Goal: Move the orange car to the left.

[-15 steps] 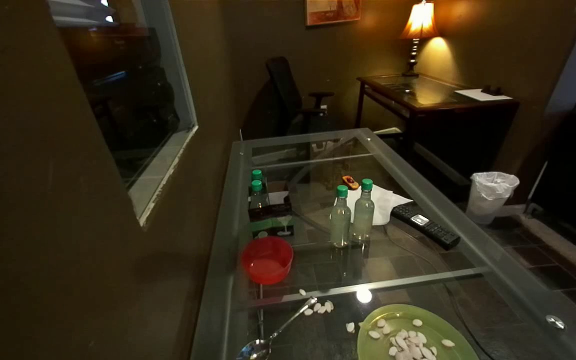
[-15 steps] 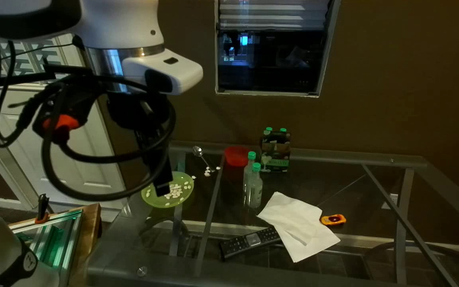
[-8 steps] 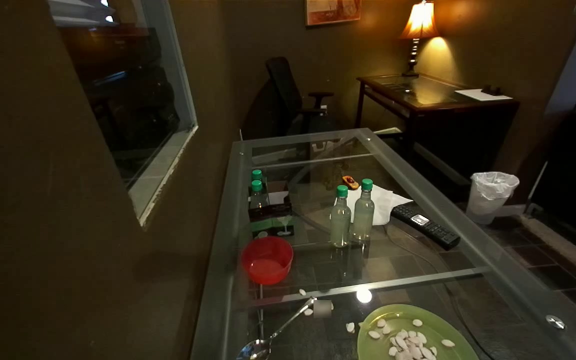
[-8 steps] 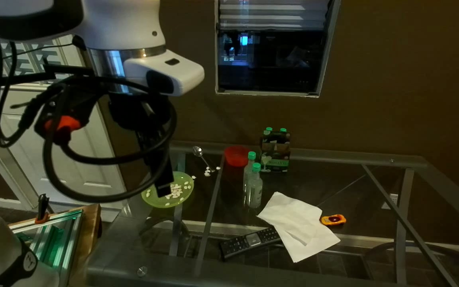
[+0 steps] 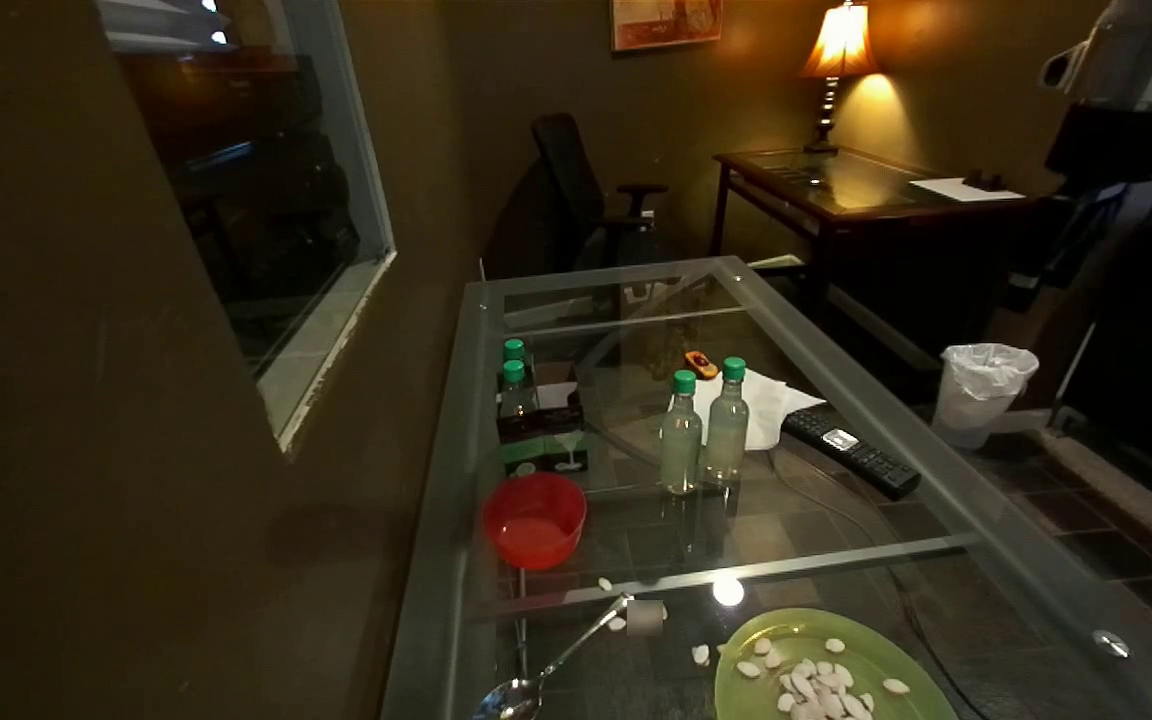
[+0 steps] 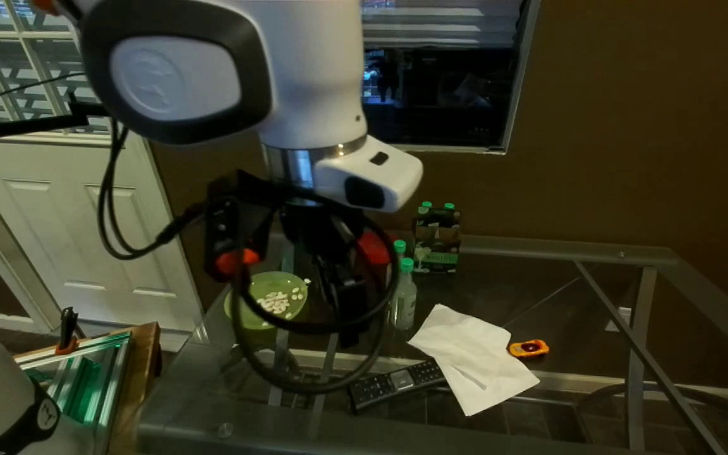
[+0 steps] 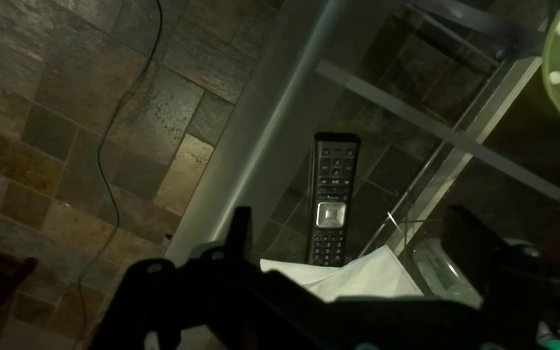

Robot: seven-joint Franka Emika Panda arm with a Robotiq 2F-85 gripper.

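Note:
The small orange car [image 6: 528,348] lies on the glass table beside the right edge of the white paper in an exterior view. It also shows in an exterior view [image 5: 701,364] behind the green-capped bottles. The car is out of the wrist view. My gripper [image 7: 350,214] is open with nothing between its fingers, above the remote and the paper in the wrist view. In an exterior view the gripper [image 6: 350,328] hangs in the air between the green plate and the bottles, well away from the car. It also shows dark at the right side of an exterior view [image 5: 1024,285].
Two bottles [image 5: 680,440] stand upright near the white paper [image 6: 474,366]. A black remote [image 6: 395,385] lies partly under the paper. A bottle carrier [image 6: 436,246] and red bowl [image 5: 534,520] stand by the wall. A green plate [image 6: 244,321] holds white pieces; a spoon [image 5: 576,640] lies near.
The arm and gripper have moved from above the green plate toward the bottles and remote. They have come into sight at the right of an exterior view. The car has not moved.

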